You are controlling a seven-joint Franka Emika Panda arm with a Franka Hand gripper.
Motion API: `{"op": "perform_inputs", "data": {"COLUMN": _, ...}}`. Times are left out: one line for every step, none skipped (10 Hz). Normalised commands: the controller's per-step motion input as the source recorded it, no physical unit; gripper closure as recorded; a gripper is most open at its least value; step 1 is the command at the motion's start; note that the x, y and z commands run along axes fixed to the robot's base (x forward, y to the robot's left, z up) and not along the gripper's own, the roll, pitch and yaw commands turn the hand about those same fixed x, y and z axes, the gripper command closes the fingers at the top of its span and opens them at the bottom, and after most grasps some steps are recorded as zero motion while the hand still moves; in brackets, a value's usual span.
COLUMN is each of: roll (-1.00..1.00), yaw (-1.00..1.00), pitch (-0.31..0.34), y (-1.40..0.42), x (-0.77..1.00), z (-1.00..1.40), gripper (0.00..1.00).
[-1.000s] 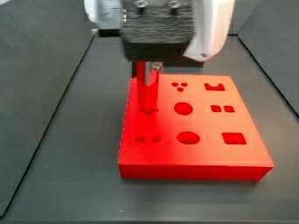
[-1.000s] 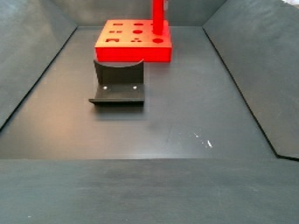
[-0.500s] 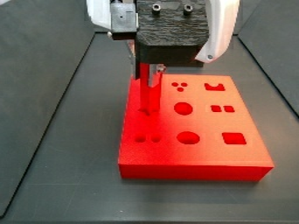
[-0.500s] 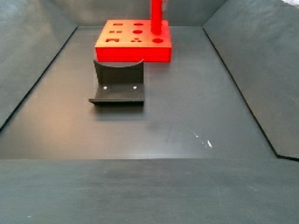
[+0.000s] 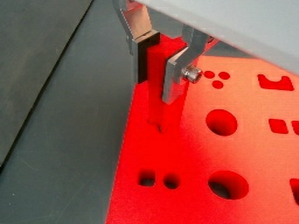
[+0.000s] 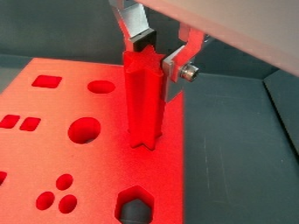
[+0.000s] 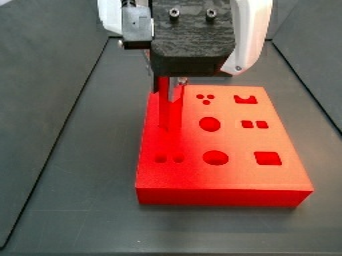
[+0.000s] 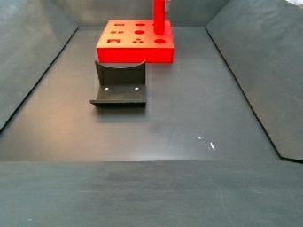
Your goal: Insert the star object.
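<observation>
Slim bright red star-ended peg (image 6: pixel 142 101): clamped upright in pincer (image 6: pixel 156 54), upper centre; tip at flat red holed block (image 6: pixel 70 166) (seating unclear). Risk: misaligned points jam at rim.

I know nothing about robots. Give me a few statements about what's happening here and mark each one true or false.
1. The gripper is closed on a slim red peg. True.
2. The peg is lying flat on the floor. False: it stands upright over the red block.
3. The red block has holes of several shapes in its top. True.
4. The peg is over the middle of the block. False: it is near one edge, as a side view shows.
5. The dark fixture sits on top of the block. False: it stands on the floor beside it.
</observation>
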Motion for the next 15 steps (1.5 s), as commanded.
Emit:
{"op": "perform_inputs", "data": {"roll": 0.00, "yaw": -0.09, "pitch": -0.099, "y": -0.11, "x": 0.00, "z": -0.08, "gripper": 1.00}}
{"op": "perform_inputs", "data": {"roll": 0.01, "yaw": 0.00, "pitch": -0.079, "y": 0.00, "x": 0.01, "z": -0.09, "gripper": 1.00}}
{"op": "perform_inputs", "data": {"roll": 0.05, "yaw": 0.00, "pitch": -0.043, "y": 0.00, "x": 0.00, "z": -0.06, "gripper": 1.00}}
{"op": "perform_inputs", "data": {"roll": 0.02, "yaw": 0.00, "pitch": 0.000, "y": 0.00, "x": 0.01, "z": -0.07, "gripper": 1.00}}
{"op": "perform_inputs", "data": {"roll": 0.05, "yaw": 0.00, "pitch": -0.107, "y": 0.00, "x": 0.00, "z": -0.44, "gripper": 1.00}}
{"op": "perform_inputs", "data": {"roll": 0.11, "yaw": 0.00, "pitch": -0.179, "y": -0.01, "x": -0.01, "z": -0.73, "gripper": 1.00}}
{"op": "perform_inputs", "data": {"roll": 0.12, "yaw": 0.00, "pitch": -0.190, "y": -0.06, "x": 0.00, "z": -0.83, "gripper": 1.00}}
{"op": "perform_inputs", "data": {"roll": 0.11, "yaw": -0.02, "pitch": -0.186, "y": -0.08, "x": 0.00, "z": -0.85, "gripper": 1.00}}
{"op": "perform_inputs", "data": {"roll": 0.12, "yaw": -0.04, "pitch": -0.176, "y": -0.08, "x": 0.00, "z": -0.85, "gripper": 1.00}}
{"op": "perform_inputs", "data": {"roll": 0.19, "yaw": -0.02, "pitch": -0.137, "y": -0.05, "x": 0.00, "z": -0.82, "gripper": 1.00}}
{"op": "perform_inputs", "data": {"roll": 0.22, "yaw": -0.01, "pitch": -0.107, "y": -0.07, "x": 0.00, "z": -0.77, "gripper": 1.00}}
{"op": "perform_inputs", "data": {"roll": 0.17, "yaw": -0.01, "pitch": -0.140, "y": -0.06, "x": 0.00, "z": -0.83, "gripper": 1.00}}
{"op": "perform_inputs", "data": {"roll": 0.17, "yaw": -0.03, "pitch": -0.147, "y": -0.08, "x": 0.00, "z": -0.83, "gripper": 1.00}}
{"op": "perform_inputs", "data": {"roll": 0.14, "yaw": -0.02, "pitch": -0.160, "y": -0.09, "x": 0.00, "z": -0.86, "gripper": 1.00}}
{"op": "perform_inputs", "data": {"roll": 0.14, "yaw": -0.03, "pitch": -0.131, "y": -0.03, "x": 0.00, "z": -0.73, "gripper": 1.00}}
